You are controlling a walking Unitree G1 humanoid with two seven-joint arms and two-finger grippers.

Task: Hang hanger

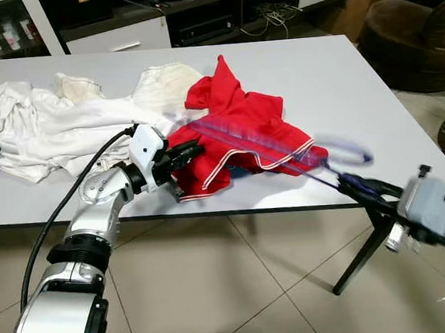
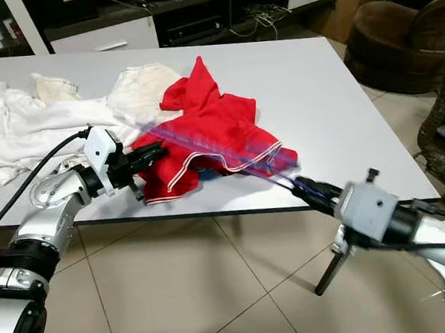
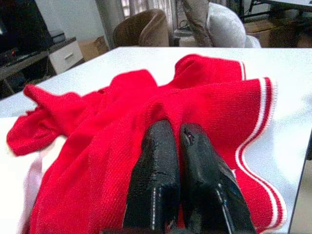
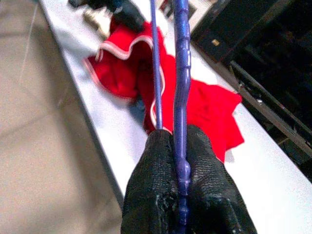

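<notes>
One purple hanger (image 4: pixel 181 73), blurred, is pinched by the right gripper (image 4: pixel 181 195); one red garment (image 1: pixel 243 133) is nipped, apparently, by the left gripper (image 3: pixel 175 161).

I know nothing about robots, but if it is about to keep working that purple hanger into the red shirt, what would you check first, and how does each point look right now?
1. Right claw shut on the purple hanger: ok.
2. Left claw gripping the red shirt: fingers are together on the fabric, but whether cloth is pinched between them, cannot tell.
3. Hanger lies across the shirt: ok; whether it is inside the garment, cannot tell, it is blurred in the head views.
4. Shirt resting on the white table, not sliding off: ok, though its hem is near the front edge.
5. White clothes apart from the hanger: ok.
</notes>
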